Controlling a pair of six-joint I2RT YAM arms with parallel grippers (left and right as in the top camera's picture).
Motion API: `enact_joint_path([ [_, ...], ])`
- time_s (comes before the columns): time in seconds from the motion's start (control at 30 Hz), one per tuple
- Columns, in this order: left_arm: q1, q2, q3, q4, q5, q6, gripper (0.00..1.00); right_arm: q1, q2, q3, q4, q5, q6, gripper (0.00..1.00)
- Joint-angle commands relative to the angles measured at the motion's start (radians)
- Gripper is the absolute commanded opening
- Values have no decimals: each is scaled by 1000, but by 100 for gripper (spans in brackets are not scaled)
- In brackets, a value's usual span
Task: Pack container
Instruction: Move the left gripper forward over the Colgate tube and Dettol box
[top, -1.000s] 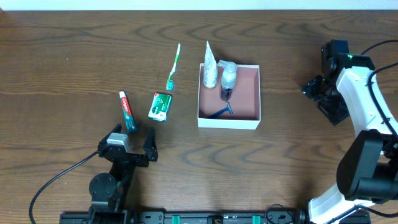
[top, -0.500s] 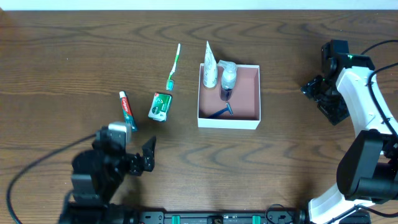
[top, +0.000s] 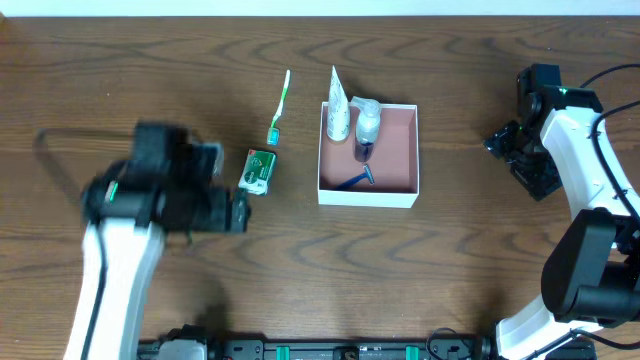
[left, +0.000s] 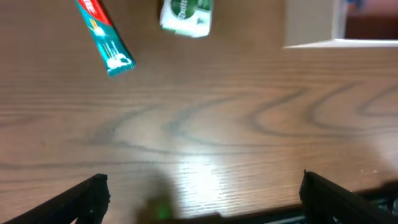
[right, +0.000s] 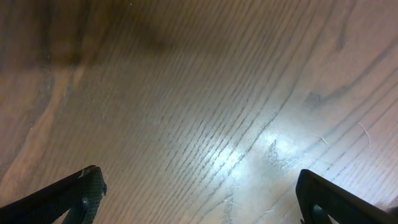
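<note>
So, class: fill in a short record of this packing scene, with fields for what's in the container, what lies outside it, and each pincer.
In container: white tube, pump bottle, blue razor
Outside, on table: toothbrush, green-and-white packet, toothpaste tube
Left pincer: open, empty, near the packet
Right pincer: open, empty, over bare table

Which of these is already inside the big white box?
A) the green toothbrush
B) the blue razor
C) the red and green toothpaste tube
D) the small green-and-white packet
B: the blue razor lies on the reddish floor of the container, while the toothbrush, the packet and the toothpaste tube lie outside it on the wooden table.
</note>
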Motion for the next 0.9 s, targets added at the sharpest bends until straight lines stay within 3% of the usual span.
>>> enact_joint_path([
  [0.0, 3, 154, 21, 14, -17, -48, 98, -6, 8, 7, 0, 11, -6, 99],
  [0.1, 3, 263, 21, 101, -17, -135, 98, -6, 8, 7, 0, 11, -6, 99],
  [0.43, 3, 373, 21, 305, -154, -135, 98, -6, 8, 7, 0, 11, -6, 99],
  [0.87, -11, 379, 21, 364, -189, -53, 98, -6, 8, 7, 0, 11, -6, 98],
])
